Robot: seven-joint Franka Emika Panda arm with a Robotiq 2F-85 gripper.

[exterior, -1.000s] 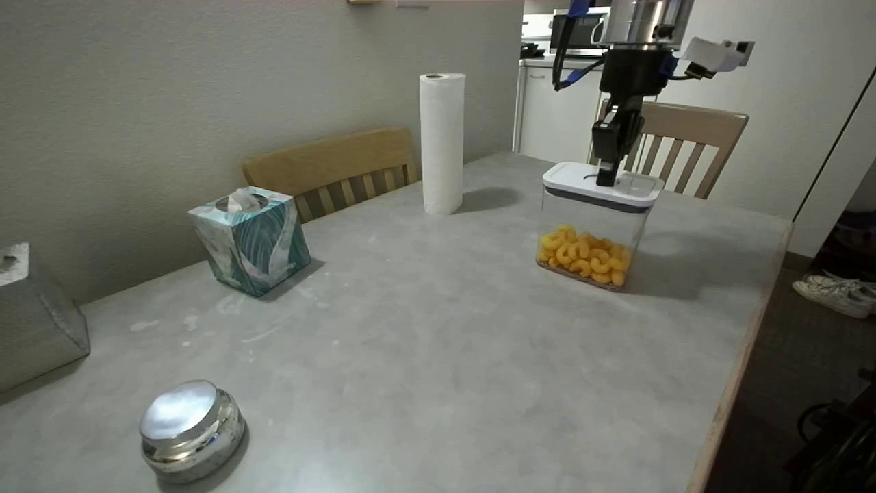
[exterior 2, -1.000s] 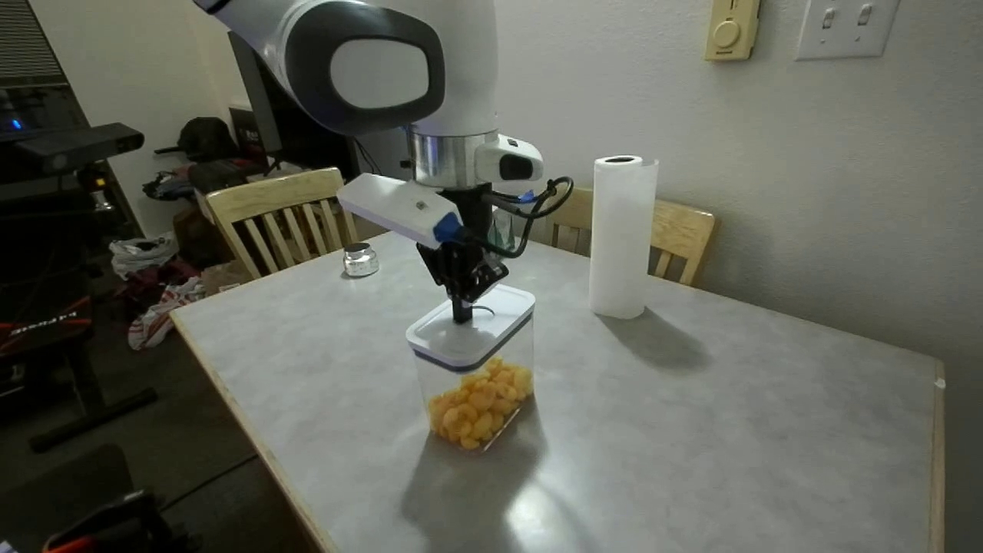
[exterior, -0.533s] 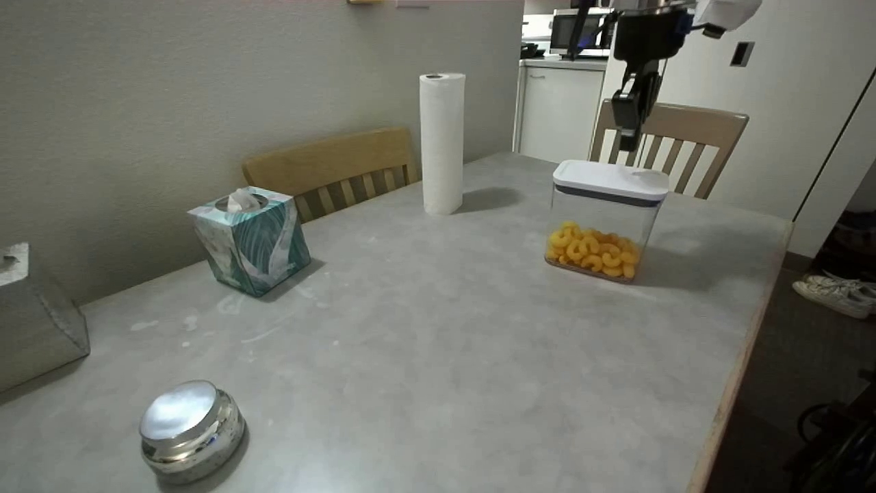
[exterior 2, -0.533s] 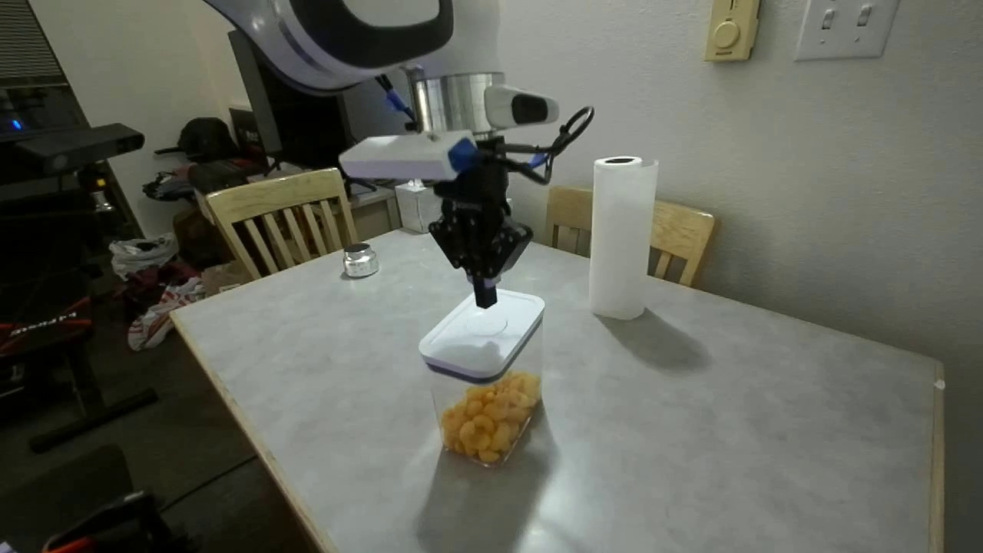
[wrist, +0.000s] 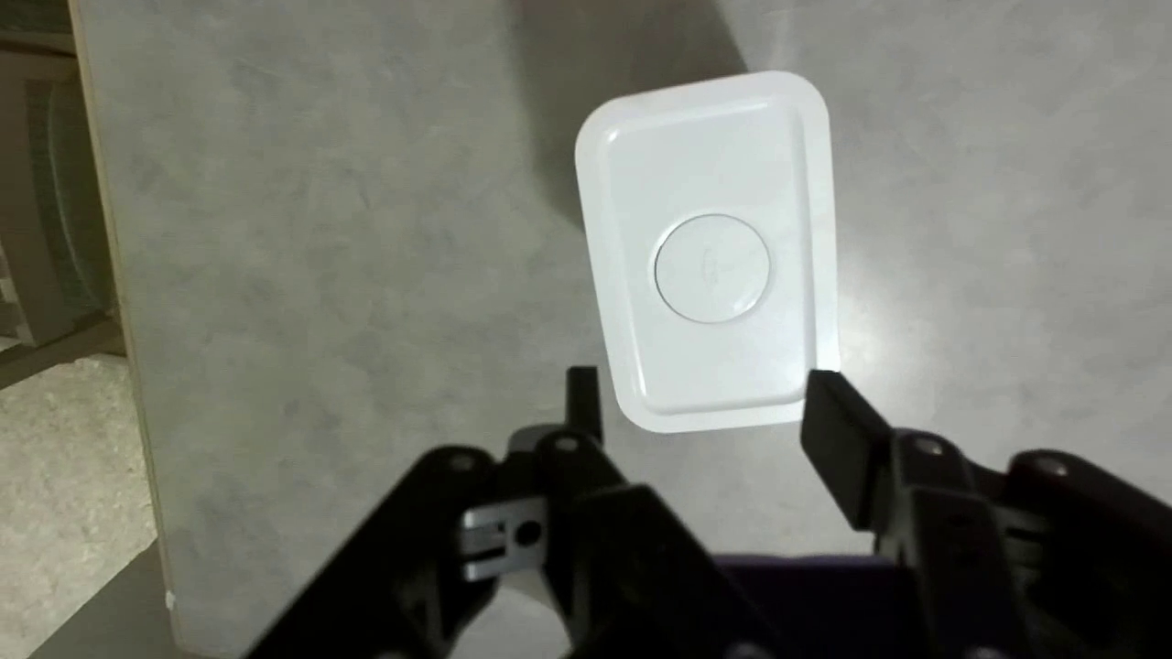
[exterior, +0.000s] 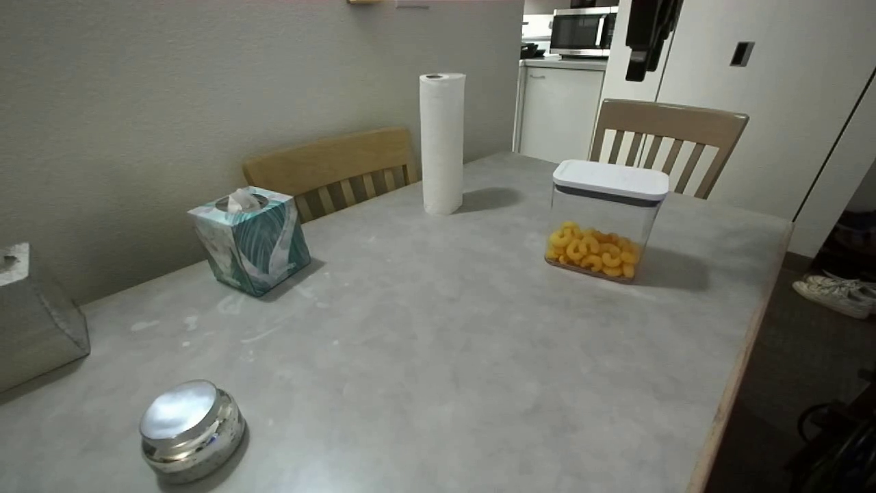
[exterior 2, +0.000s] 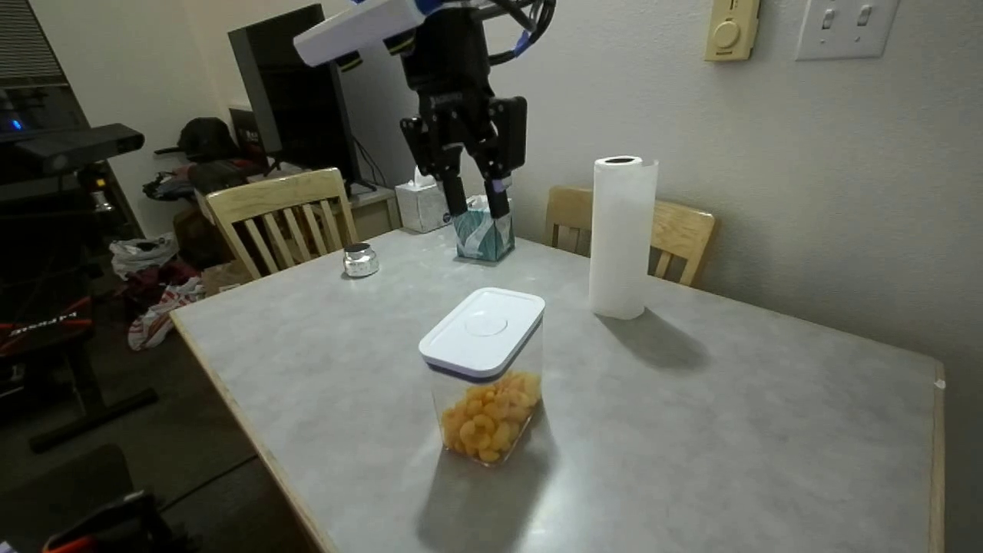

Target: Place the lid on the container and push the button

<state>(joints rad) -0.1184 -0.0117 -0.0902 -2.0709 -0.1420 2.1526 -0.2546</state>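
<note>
The clear container (exterior: 602,216), with orange-yellow snack pieces in its lower part, stands upright on the table in both exterior views. Its white lid (exterior 2: 453,346) sits flat on top, a dark seal band showing under the rim. A round button (wrist: 712,268) lies at the lid's centre and looks about level with the surface around it. My gripper (exterior 2: 478,207) hangs well above the lid, touching nothing. In the wrist view its fingers (wrist: 583,403) stand wide apart with nothing held. Only the fingers' lower part shows at the top of an exterior view (exterior: 636,72).
A paper towel roll (exterior 2: 623,238) stands near the container. Farther along the table are a teal tissue box (exterior: 256,239), a grey tissue box (exterior: 41,329) and a round shiny metal object (exterior: 191,431). Wooden chairs (exterior 2: 280,215) flank the table.
My fingers were together and down on the lid a second ago. They have risen well clear and spread apart. The container shifted slightly early on, then stayed still.
</note>
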